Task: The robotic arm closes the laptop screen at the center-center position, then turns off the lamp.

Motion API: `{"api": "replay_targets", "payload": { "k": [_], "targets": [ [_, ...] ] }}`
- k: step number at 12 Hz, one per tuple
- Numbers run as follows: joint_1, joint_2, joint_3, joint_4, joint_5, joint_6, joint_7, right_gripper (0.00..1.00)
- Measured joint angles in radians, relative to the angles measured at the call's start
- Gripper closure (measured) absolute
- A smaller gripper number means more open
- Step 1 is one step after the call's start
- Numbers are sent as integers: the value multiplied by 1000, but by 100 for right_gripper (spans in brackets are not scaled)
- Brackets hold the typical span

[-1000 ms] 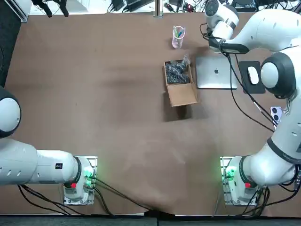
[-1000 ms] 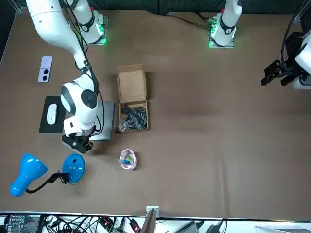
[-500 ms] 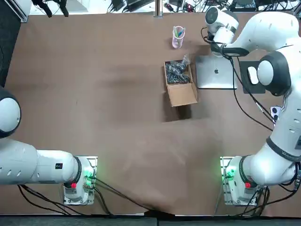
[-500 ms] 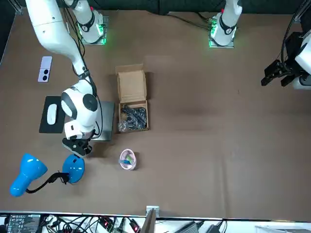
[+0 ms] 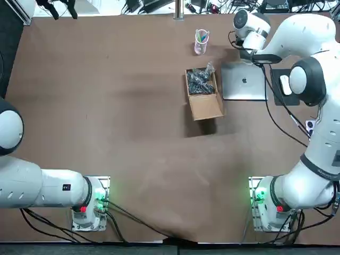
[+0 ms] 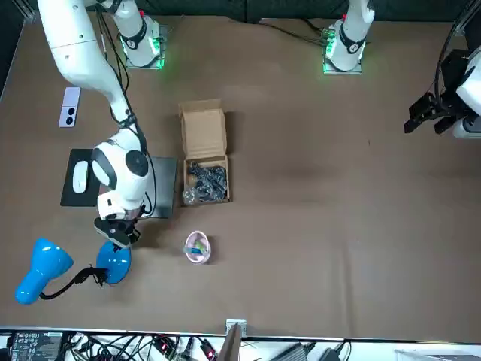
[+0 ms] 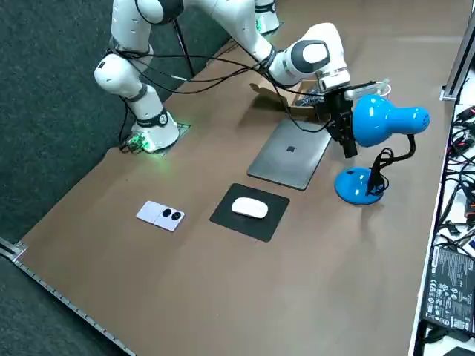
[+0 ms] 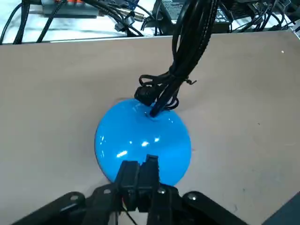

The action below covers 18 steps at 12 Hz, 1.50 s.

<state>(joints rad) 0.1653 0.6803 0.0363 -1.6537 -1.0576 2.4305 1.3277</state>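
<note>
The silver laptop lies closed on the table, also seen in the right side view as the laptop. Beyond its far edge stands the blue lamp, with a round base and a head on a black bent neck. My right gripper hangs just over the edge of the base nearest the laptop. In the wrist view its fingers are pressed together and shut on nothing, right above the glossy base. The side view shows the gripper between the lamp head and the laptop.
An open cardboard box with black parts sits left of the laptop. A pink cup stands behind the box. A white mouse rests on a black pad, and a phone lies nearer the arm's base. Cables crowd the far table edge.
My right gripper has moved off the laptop's far edge toward the lamp and now stands over the lamp base. The laptop stays closed.
</note>
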Motion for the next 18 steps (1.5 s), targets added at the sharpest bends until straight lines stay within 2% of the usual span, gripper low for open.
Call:
{"api": "replay_targets", "payload": {
  "k": [18],
  "targets": [
    [-38,51,0,25,-2,70,5,98]
  ]
}}
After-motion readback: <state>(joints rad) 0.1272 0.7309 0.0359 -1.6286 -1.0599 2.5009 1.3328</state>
